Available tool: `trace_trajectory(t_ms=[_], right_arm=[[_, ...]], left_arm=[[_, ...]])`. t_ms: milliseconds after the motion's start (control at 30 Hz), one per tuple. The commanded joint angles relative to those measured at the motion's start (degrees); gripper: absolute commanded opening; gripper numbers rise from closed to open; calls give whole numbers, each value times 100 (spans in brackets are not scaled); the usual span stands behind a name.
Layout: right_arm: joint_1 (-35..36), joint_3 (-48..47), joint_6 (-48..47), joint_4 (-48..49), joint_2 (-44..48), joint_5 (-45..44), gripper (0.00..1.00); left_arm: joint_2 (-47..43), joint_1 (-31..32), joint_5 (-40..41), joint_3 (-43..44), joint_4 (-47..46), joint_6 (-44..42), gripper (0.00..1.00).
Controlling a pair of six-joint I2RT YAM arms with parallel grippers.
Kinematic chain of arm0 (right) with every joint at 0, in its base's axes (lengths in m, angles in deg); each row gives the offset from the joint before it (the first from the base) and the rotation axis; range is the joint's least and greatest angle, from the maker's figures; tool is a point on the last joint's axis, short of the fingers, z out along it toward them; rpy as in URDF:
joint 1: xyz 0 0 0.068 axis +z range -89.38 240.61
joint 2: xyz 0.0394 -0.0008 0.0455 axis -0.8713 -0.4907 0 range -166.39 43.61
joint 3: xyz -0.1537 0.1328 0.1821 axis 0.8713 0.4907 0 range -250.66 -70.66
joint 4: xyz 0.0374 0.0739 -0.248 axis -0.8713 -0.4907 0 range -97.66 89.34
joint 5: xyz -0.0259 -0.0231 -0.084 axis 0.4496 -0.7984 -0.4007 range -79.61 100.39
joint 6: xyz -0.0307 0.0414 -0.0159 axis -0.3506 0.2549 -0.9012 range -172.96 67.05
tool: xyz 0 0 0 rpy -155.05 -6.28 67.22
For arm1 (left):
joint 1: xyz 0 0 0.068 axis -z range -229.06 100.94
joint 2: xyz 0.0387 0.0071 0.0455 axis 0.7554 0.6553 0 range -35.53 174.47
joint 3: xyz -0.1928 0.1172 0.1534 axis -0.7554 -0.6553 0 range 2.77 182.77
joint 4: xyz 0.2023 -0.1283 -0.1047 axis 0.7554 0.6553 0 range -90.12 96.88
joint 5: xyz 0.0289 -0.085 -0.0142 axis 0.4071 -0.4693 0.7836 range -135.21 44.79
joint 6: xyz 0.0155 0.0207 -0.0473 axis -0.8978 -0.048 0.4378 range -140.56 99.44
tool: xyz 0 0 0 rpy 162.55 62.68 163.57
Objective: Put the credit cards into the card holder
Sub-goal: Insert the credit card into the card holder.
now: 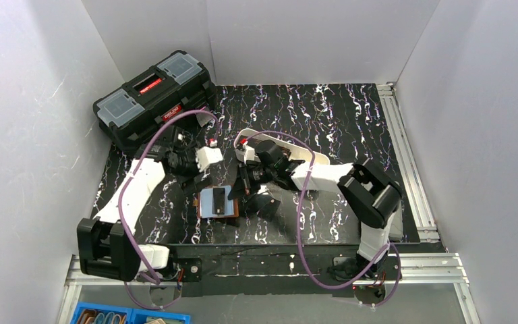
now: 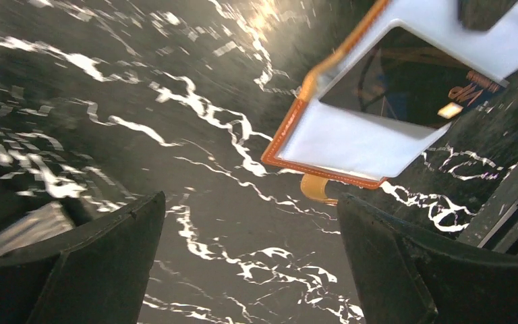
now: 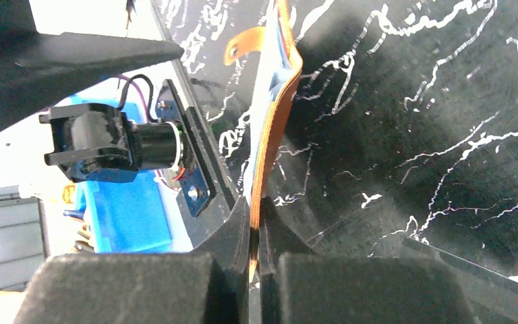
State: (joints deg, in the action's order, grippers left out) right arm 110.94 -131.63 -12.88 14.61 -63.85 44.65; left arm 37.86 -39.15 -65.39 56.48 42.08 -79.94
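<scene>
- Card holder (image 1: 206, 202) backdrop, a black marbled table (image 1: 351, 135): filled the middle of the overhead view, with a black toolbox (image 1: 155, 98) at the far left corner, well apart from the work.
- Right gripper (image 3: 255, 210): extended in from the right and was clenched on the right-hand edge of the card holder. In its own wrist view, pinched brown leather between closed jaws, with the snap strap curling away beyond.
- Left gripper (image 2: 249, 202): hung spread wide and empty just beside the holder's far left corner. Gripped nothing and touched nothing.
- Card holder itself: lay opened out near the front middle of the table, between the two grippers, with pale blue-grey lining facing up and a brown rim around it.
- Credit card (image 1: 219, 200): rested dark against the lining in the middle of the open holder. Looked partly tucked behind a lining pocket in the left wrist view, though not clearly enough to be sure.
- Dark flat shape (image 1: 264, 204): sat just right of the holder, under the right arm. Possibly another card, but too dark to tell.
- Step in hand, as a judgement: steadying the open holder for seating a card.
- Next move, as a judgement: called for a firm pinch on the right and work from the open left gripper, either pressing the card fully home or fetching another. Likely needed a low, flat approach, given thin cards with little edge to catch.
</scene>
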Motion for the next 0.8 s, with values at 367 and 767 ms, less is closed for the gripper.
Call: trace_trajectory(t_ms=[367, 767], right_arm=[[25, 28, -648, -92, 579, -17, 1], [161, 39, -918, 26, 744, -60, 1]], left_arm=[[80, 334, -523, 759, -99, 1461, 99], [368, 547, -528, 553, -759, 1639, 99]])
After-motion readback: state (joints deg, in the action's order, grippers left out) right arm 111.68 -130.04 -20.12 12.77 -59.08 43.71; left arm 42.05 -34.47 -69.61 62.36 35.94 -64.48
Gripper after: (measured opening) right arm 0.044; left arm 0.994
